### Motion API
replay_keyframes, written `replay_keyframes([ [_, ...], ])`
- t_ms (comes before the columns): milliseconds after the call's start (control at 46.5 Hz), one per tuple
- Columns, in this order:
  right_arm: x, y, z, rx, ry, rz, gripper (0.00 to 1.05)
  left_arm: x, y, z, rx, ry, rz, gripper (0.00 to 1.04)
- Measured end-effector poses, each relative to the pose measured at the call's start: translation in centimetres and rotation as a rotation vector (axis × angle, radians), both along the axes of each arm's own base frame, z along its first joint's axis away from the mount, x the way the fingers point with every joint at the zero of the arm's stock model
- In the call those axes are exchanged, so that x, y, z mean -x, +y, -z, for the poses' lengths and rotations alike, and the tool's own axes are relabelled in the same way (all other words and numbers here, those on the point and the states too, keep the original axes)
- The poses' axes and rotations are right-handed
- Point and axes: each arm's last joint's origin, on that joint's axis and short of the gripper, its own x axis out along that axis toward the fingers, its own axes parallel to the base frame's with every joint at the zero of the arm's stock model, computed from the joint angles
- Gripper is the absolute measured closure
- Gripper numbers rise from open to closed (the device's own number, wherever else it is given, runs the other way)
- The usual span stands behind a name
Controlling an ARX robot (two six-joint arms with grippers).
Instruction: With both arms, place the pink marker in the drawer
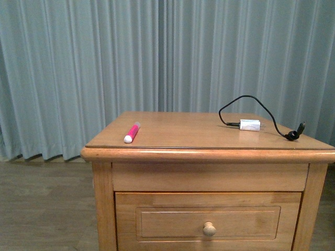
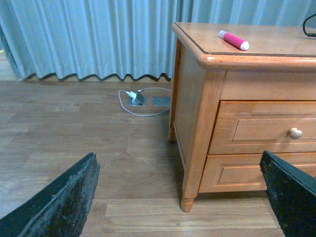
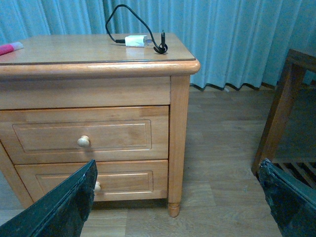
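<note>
Quick status from us: the short pink-red marker pen w/ the white cap end [image 1: 132,132] is lying flat on the honey-coloured wooden nightstand surface [image 1: 193,133]. It's near the front left corner, cap end toward the front edge. It's well apart from the white charger block w/ black cable [image 1: 249,125] over on the right. The wide wooden drawer w/ the recessed panel front [image 1: 167,206] is fully shut, w/ a small round wooden knob [image 1: 209,228] in the middle.

The left claw [image 2: 177,158] and right claw [image 3: 177,163] are both spread wide w/ nothing in them. They're low in front of the nightstand and not touching anything afaict.

Handling, imo: the marker looks light, stiff and smooth, and the round barrel will prob roll if we nudge it sideways. We'd pinch across the mid-barrel, not the cap. It doesn't look fragile. The knob is tiny and round and could slip out, so it needs a square grip and a straight pull. Nothing's done yet. We'd open the drawer w/ one arm and take the marker w/ the other.
</note>
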Motion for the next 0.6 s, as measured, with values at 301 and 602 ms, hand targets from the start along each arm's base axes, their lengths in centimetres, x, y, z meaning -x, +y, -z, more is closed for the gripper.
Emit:
replay_keyframes([
  [301, 0.0, 0.0, 0.0, 0.0, 0.0, 0.0, 0.08, 0.0, 0.0, 0.0, 0.0, 0.0, 0.0, 0.06],
  [602, 0.0, 0.0, 0.0, 0.0, 0.0, 0.0, 0.08, 0.0, 0.0, 0.0, 0.0, 0.0, 0.0, 0.06],
])
